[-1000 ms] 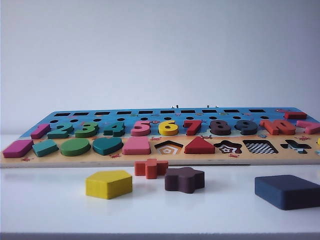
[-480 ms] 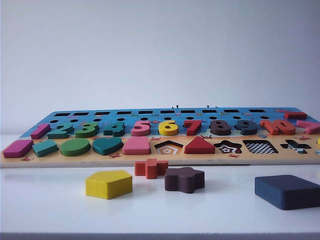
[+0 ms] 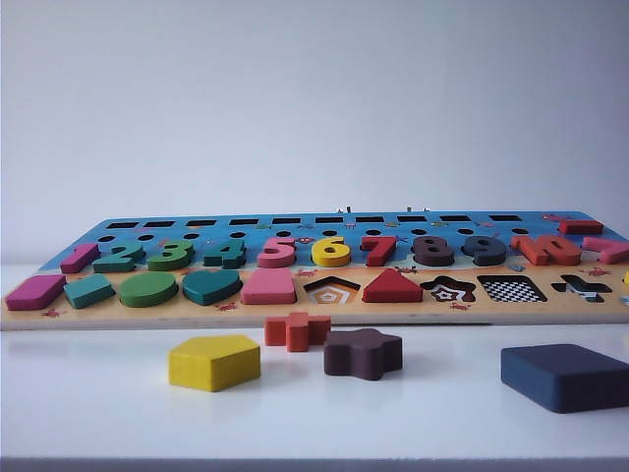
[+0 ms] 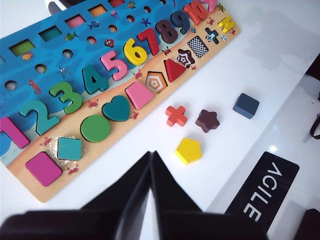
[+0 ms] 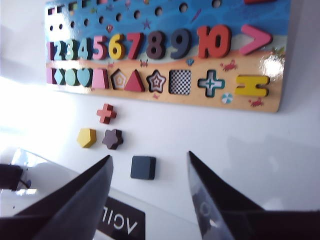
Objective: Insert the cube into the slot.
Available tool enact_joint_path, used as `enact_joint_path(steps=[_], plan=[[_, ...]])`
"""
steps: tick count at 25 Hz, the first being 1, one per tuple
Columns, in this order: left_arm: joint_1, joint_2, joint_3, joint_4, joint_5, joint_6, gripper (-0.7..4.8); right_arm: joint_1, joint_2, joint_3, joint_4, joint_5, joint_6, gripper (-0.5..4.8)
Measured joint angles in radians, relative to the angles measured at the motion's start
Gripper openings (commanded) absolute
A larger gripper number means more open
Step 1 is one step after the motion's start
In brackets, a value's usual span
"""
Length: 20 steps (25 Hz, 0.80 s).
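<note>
The cube [image 3: 564, 376], a flat navy square block, lies on the white table at the front right, in front of the puzzle board [image 3: 295, 317]. The slot [image 3: 511, 288], a square cutout with a checkerboard floor, is in the board's front row toward the right. Neither gripper appears in the exterior view. In the right wrist view my right gripper [image 5: 149, 161] hangs open well above the table, and the cube [image 5: 143, 167] shows between its fingers, far below; the slot [image 5: 180, 82] lies beyond. My left gripper [image 4: 151, 156] is shut and empty, off to the side near the yellow pentagon [image 4: 189, 150]; the cube [image 4: 246, 105] and the slot [image 4: 198, 47] lie far from it.
On the table before the board lie a yellow pentagon [image 3: 213, 362], an orange cross [image 3: 296, 330] and a maroon flower block [image 3: 363, 353]. The board holds numbers and shape pieces; its pentagon [image 3: 331, 290], star [image 3: 448, 289] and cross [image 3: 580, 287] cutouts are unfilled. A black AGILE plate [image 4: 262, 191] edges the table.
</note>
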Motion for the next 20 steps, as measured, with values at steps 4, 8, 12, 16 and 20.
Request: enact_joint_path(steps=[4, 8, 12, 16, 20], plan=[[0.0, 0.0, 0.0, 0.0, 0.0, 0.0, 0.07, 0.072, 0.053, 0.0, -0.056, -0.002, 0.009, 3.11], [0.0, 0.0, 0.0, 0.0, 0.0, 0.0, 0.07, 0.17, 0.111, 0.0, -0.098, 0.008, 0.055, 3.12], [0.0, 0.0, 0.0, 0.0, 0.0, 0.0, 0.07, 0.329, 0.182, 0.0, -0.1, 0.078, 0.106, 3.12], [0.0, 0.0, 0.0, 0.0, 0.0, 0.0, 0.07, 0.504, 0.269, 0.0, -0.03, 0.181, 0.192, 3.11], [0.0, 0.0, 0.0, 0.0, 0.0, 0.0, 0.07, 0.644, 0.352, 0.0, 0.059, 0.267, 0.281, 3.11]])
